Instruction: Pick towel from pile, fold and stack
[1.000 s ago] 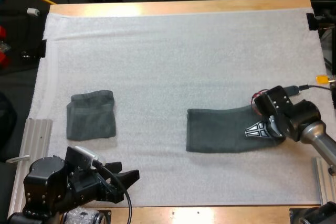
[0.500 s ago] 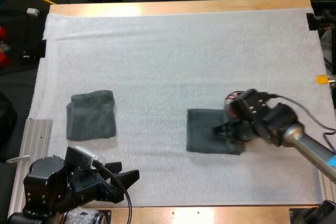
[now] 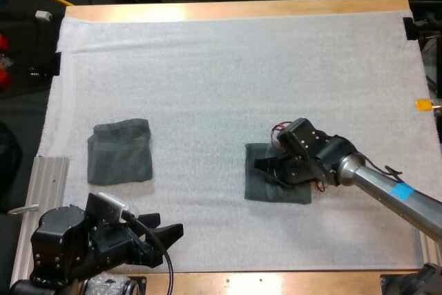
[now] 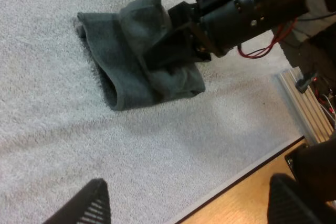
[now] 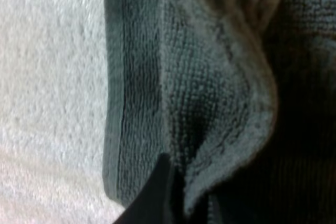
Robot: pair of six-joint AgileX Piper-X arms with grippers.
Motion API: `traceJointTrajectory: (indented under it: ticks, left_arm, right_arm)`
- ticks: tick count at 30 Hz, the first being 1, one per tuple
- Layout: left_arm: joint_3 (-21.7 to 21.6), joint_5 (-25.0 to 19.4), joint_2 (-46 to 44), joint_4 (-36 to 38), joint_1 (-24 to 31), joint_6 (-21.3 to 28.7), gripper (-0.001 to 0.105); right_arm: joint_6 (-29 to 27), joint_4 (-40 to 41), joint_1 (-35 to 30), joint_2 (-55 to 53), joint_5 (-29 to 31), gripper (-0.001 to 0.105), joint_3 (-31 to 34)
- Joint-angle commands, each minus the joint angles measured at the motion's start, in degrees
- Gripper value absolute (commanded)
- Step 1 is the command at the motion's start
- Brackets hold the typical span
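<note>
right hand (image 3: 264, 168) farther left — towel (image 3: 257, 188) in it

right arm (image 3: 376, 188): silver-grey round tube with a blue band (image 3: 400, 190), black boxy wrist housing (image 4: 252, 9) dotted with small bright screws, ends in the matte black two-finger right pincer (image 3: 266, 168); left arm (image 3: 59, 246): chunky black block joints; left pincer (image 3: 164, 240) black, fingertips (image 4: 84, 208) with ribbed pads
</note>
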Motion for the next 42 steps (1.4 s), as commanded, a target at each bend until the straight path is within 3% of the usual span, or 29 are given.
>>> traceJointTrajectory:
  ticks: [1, 3, 5, 10, 12, 16, 23, 32, 42]
  left_arm:
    - [-0.32, 0.5, -0.2, -0.23, -0.07, -0.49, 0.061]
    - [-0.32, 0.5, -0.2, -0.23, -0.07, -0.49, 0.061]
    - [-0.32, 0.5, -0.2, -0.23, -0.07, -0.49, 0.061]
    - [-0.32, 0.5, -0.2, -0.23, -0.07, -0.23, 0.061]
    - [-0.32, 0.5, -0.2, -0.23, -0.07, -0.23, 0.061]
    - [-0.32, 0.5, -0.2, -0.23, -0.07, -0.23, 0.061]
    - [-0.32, 0.5, -0.2, -0.23, -0.07, -0.23, 0.061]
    - [-0.32, 0.5, -0.2, -0.34, -0.07, -0.23, 0.061]
    - [-0.32, 0.61, -0.2, -0.23, -0.07, -0.23, 0.061]
  right_arm:
    - [0.56, -0.94, 0.11, 0.46, -0.07, 0.0, -0.59]
    - [0.54, -1.16, 0.11, 1.03, 0.57, 0.001, -0.59]
    - [0.54, -1.15, 0.11, 1.33, 0.36, 0.011, -0.59]
    - [0.54, -0.88, 0.11, 0.46, -4.95, 0.06, -0.59]
    - [-0.22, -0.44, 0.11, -0.22, -4.72, 0.065, -0.59]
    - [-0.81, 0.94, 0.11, -1.95, -1.96, 0.064, -0.59]
    - [-0.67, -3.97, 2.85, -2.18, -5.52, 0.064, -0.59]
    - [6.49, -9.8, 7.05, 1.4, -4.84, 0.064, -0.59]
    - [5.1, -9.7, 7.54, 3.52, -9.12, 0.064, -0.59]
